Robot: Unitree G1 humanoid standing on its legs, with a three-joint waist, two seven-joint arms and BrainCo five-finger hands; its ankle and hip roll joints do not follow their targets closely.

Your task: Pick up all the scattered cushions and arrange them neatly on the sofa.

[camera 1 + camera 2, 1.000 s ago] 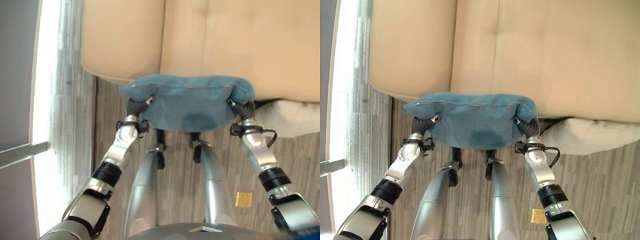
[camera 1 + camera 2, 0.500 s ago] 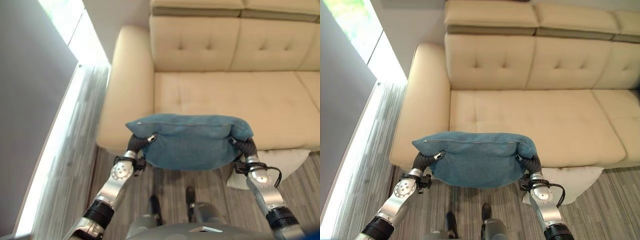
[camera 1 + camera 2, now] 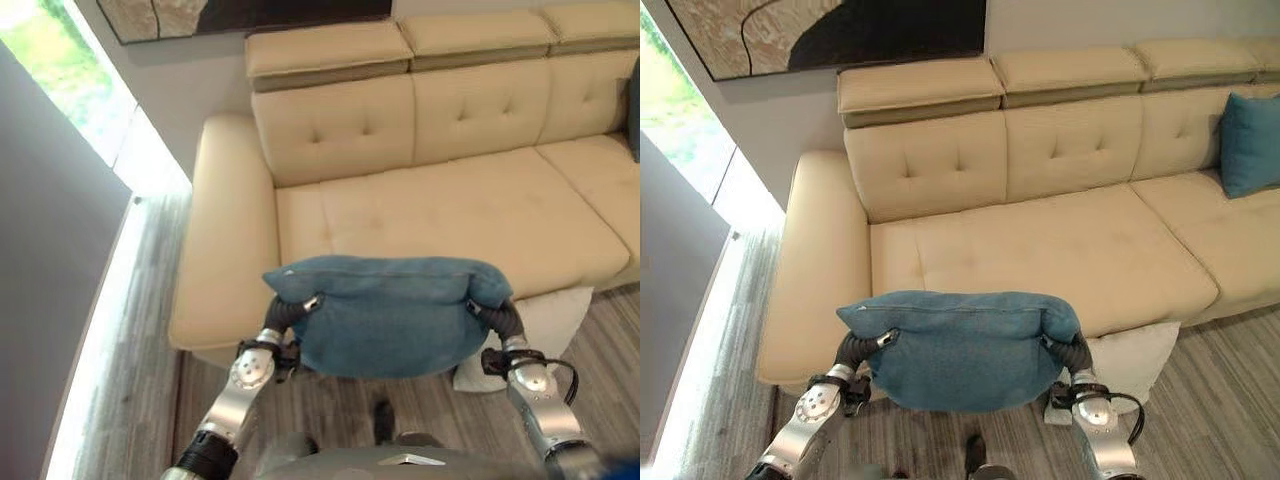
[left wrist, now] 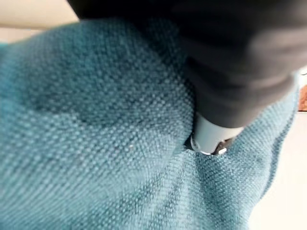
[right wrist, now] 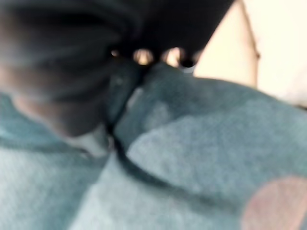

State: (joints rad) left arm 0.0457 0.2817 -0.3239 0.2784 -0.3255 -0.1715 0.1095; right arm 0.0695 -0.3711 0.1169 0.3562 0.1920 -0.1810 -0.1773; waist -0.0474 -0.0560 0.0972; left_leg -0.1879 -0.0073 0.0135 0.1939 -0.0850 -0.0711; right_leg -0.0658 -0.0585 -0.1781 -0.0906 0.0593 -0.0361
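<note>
L hand (image 3: pixel 290 312) | R hand (image 3: pixel 492 312) | both raised fwd, fingers hidden

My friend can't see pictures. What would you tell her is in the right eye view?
The robot holds a blue cushion up between its left hand and right hand, in front of a cream sofa. A white cushion lies on the floor against the sofa's front, and another blue cushion leans on the sofa's back at the far right.
</note>
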